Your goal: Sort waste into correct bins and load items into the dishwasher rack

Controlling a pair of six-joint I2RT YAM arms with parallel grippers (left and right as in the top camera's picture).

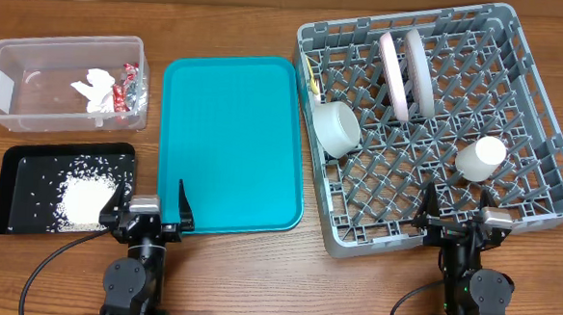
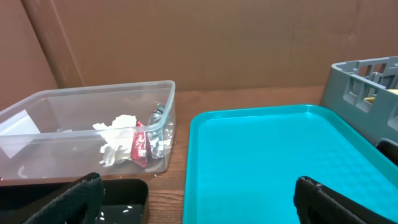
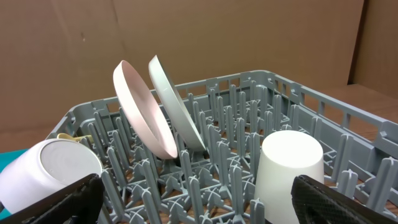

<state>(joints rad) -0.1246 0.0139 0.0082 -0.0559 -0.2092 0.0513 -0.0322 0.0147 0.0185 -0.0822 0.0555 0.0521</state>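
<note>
The clear tub (image 1: 15,76) at the back left holds the crumpled napkin (image 1: 94,88) and the foil wrappers (image 1: 126,91); both also show in the left wrist view, napkin (image 2: 115,134) and wrapper (image 2: 140,146). The black tray (image 1: 21,163) holds the rice heap (image 1: 84,200). The grey rack (image 1: 544,123) holds the white plate (image 1: 395,75) and the grey plate (image 1: 419,68) on edge, the bowl (image 1: 335,128) and the cup (image 1: 480,157) upside down, and yellow cutlery (image 1: 312,77). My left gripper (image 1: 151,209) is open and empty. My right gripper (image 1: 467,217) is open and empty.
A flat teal tray (image 1: 234,136) lies between the bins and the rack, with nothing on it. My left gripper (image 2: 199,199) hovers above its front left corner. My right gripper (image 3: 199,199) sits at the rack's front edge, close to the cup (image 3: 289,168).
</note>
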